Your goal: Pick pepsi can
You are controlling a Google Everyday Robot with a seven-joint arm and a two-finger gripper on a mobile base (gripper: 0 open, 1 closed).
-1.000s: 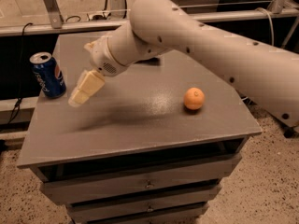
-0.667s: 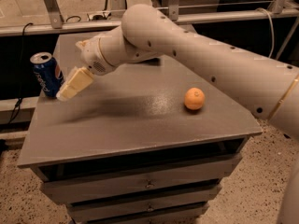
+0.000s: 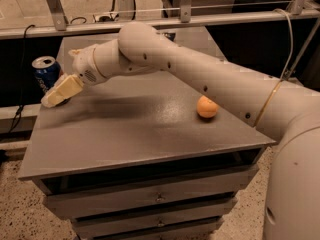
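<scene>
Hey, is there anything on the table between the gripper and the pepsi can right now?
Nothing visible does. The gripper is right beside the pepsi can near the middle of the table's left edge, overlapping its lower part in this view. The orange lies far off, across the table.

We see the gripper (image 3: 59,92) above the left edge of the table top (image 3: 135,134). The pepsi can (image 3: 45,73) stands just behind it, slightly left. The orange (image 3: 207,107) lies well apart to its right.
</scene>
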